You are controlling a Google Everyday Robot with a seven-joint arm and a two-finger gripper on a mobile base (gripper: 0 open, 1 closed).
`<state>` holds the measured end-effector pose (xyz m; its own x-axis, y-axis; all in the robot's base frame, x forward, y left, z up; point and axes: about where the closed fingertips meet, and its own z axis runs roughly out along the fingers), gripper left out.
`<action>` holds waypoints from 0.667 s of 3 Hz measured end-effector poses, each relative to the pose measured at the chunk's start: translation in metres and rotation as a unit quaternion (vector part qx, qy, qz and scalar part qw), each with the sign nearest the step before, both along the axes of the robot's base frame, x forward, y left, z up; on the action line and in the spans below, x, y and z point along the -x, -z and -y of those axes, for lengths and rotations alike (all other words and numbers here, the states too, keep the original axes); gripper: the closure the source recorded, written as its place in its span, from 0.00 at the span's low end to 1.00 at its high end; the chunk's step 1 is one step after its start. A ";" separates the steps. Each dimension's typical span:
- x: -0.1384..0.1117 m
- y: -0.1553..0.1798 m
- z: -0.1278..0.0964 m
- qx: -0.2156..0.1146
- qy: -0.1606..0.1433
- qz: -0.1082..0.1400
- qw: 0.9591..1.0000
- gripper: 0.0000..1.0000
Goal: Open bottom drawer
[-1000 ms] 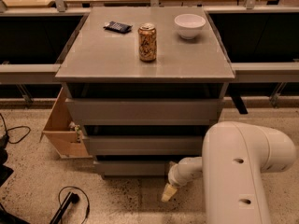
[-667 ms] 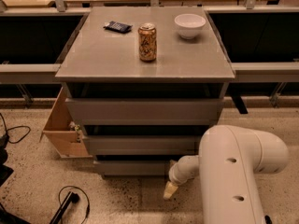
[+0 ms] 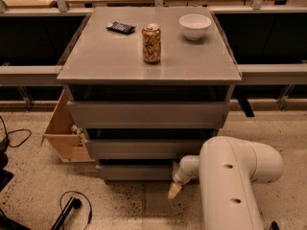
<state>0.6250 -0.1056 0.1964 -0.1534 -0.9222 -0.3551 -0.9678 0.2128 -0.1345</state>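
The grey cabinet (image 3: 148, 61) has three handleless drawers. The bottom drawer (image 3: 134, 172) is the lowest one, with a flat grey front; a dark gap shows above its top edge. My gripper (image 3: 174, 189) hangs at the end of the white arm (image 3: 230, 176), low down just in front of the right part of the bottom drawer's front, its cream tip near the floor. Whether it touches the drawer cannot be told.
On the cabinet top stand a can (image 3: 151, 43), a white bowl (image 3: 194, 26) and a dark packet (image 3: 121, 28). A light wooden box (image 3: 64, 131) sits at the cabinet's left side. Black cables (image 3: 72, 210) lie on the speckled floor at the left.
The arm has shifted slightly left, and the gripper has moved down and in toward the bottom drawer's front. The drawers look unchanged.
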 end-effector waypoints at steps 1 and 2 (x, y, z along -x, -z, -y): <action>-0.010 0.009 0.001 0.004 -0.005 -0.002 1.000 0.19; 0.000 0.021 0.014 0.007 0.008 -0.016 1.000 0.42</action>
